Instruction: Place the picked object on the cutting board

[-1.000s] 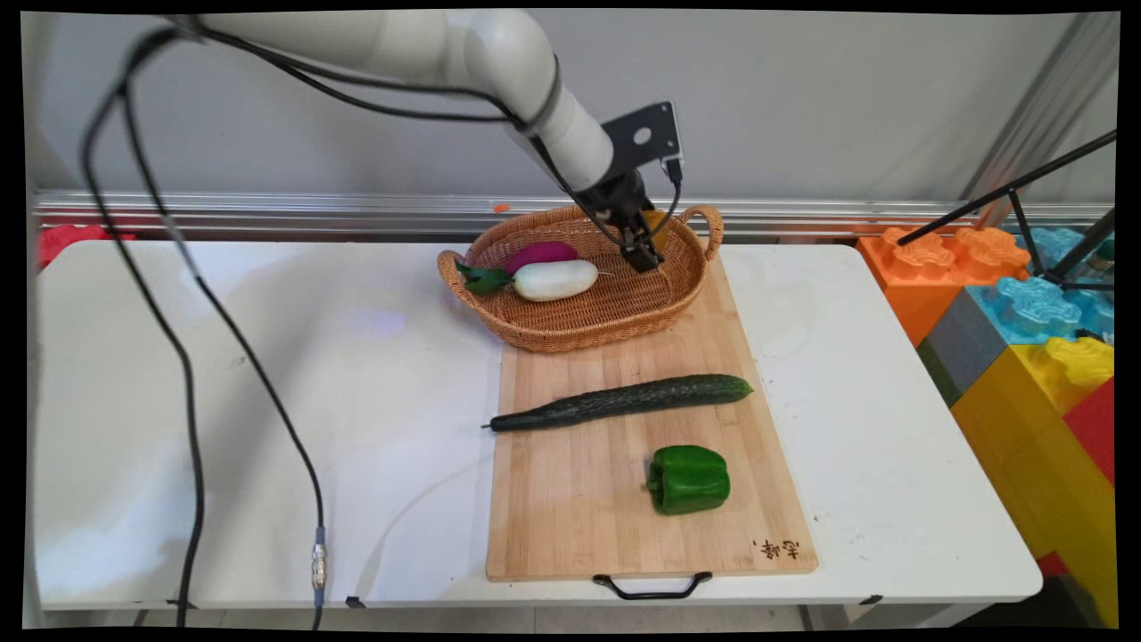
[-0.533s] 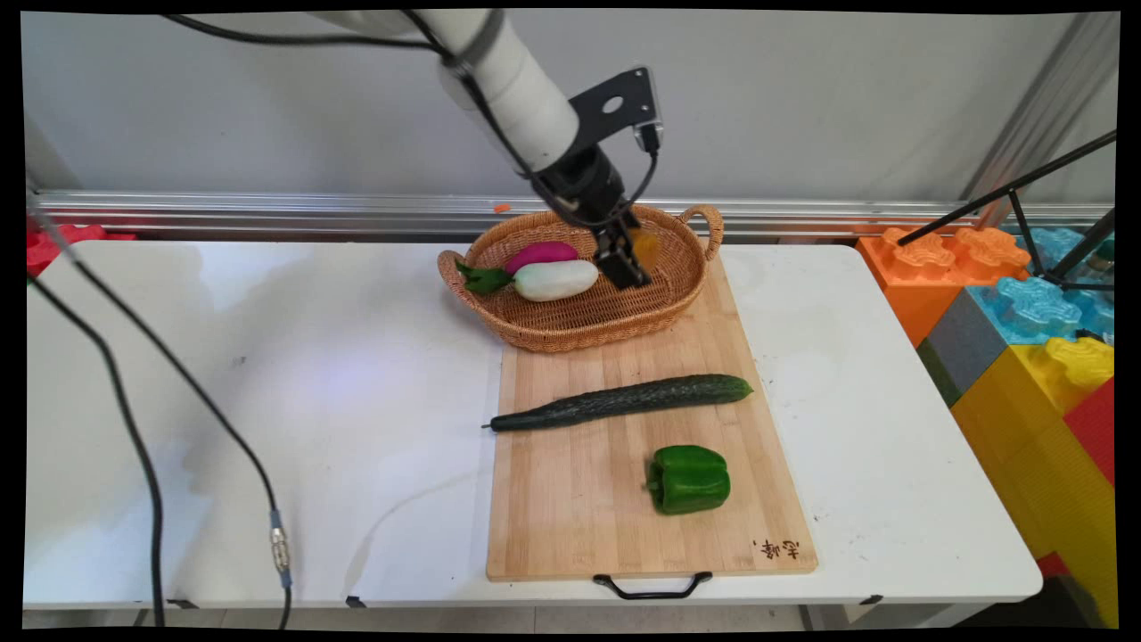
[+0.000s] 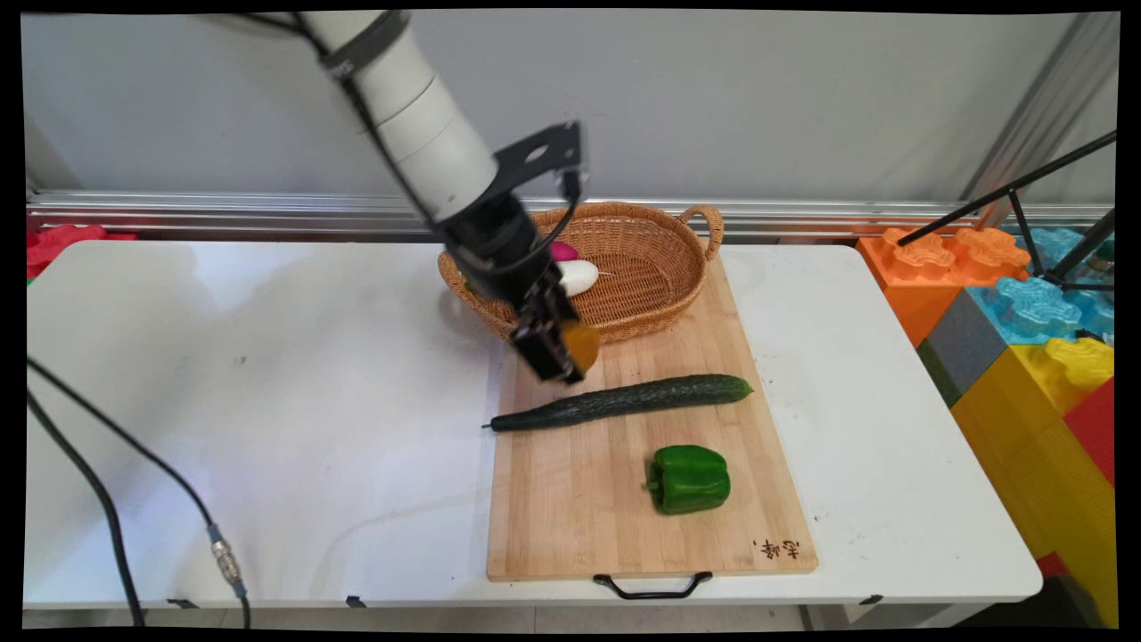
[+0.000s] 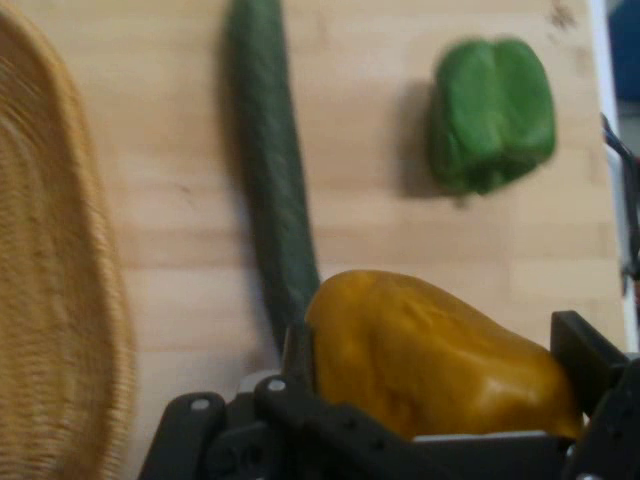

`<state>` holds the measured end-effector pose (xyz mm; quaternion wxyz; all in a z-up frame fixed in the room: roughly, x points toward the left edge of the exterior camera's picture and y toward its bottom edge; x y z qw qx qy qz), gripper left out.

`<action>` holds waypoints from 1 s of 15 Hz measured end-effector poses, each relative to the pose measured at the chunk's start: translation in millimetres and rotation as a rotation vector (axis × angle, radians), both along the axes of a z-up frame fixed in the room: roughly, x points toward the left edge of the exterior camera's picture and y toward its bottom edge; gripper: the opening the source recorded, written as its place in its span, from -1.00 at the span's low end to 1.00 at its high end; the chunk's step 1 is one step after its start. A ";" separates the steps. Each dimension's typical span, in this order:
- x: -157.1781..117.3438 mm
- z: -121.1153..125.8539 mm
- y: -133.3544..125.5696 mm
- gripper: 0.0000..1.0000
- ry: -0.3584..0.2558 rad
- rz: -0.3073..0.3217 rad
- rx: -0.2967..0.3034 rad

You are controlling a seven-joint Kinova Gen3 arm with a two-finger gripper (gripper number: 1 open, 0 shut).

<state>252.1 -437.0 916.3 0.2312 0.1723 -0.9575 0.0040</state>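
2 black cables [image 3: 107, 499] trail over the desk's [image 3: 267, 401] left near part, one with a metal connector close to the near edge. Further right, the white arm [image 3: 419, 134] slants down from the upper left, and its tool [image 3: 560, 352] hangs over the far left corner of the wooden cutting board [image 3: 579, 499], clamped on an orange-yellow pepper [image 3: 581, 343]; in the hand view the pepper [image 4: 430, 350] sits squeezed between the 2 fingers [image 4: 580, 350], clear of the board [image 4: 180, 200] below it. Just behind the tool stands a wicker basket [image 3: 660, 267] with 2 loop handles, resting partly on the board's far end; inside it, at its left side and partly hidden by the arm, lie a white radish [image 3: 579, 276] and a purple vegetable [image 3: 563, 251] touching each other. Just in front of the tool a long dark cucumber [image 3: 624, 399] lies across the board, its stem end reaching past the left edge; the hand view shows the cucumber [image 4: 272, 170] running up from under the pepper. Nearer the desk's front edge, toward the board's right side, a green bell pepper [image 3: 688, 479] lies on its side, apart from the cucumber. A black handle [image 3: 652, 588] sticks out from the board's near end. Off the desk's right edge stand large toy blocks [image 3: 1025, 330] in orange, blue, yellow and red.
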 end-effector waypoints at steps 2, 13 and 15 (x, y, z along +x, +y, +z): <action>3.4 -14.3 11.1 -1.00 0.004 0.002 0.021; -10.3 -97.6 37.4 -1.00 0.064 -0.004 0.032; -10.9 -109.0 38.6 -1.00 0.062 -0.012 0.015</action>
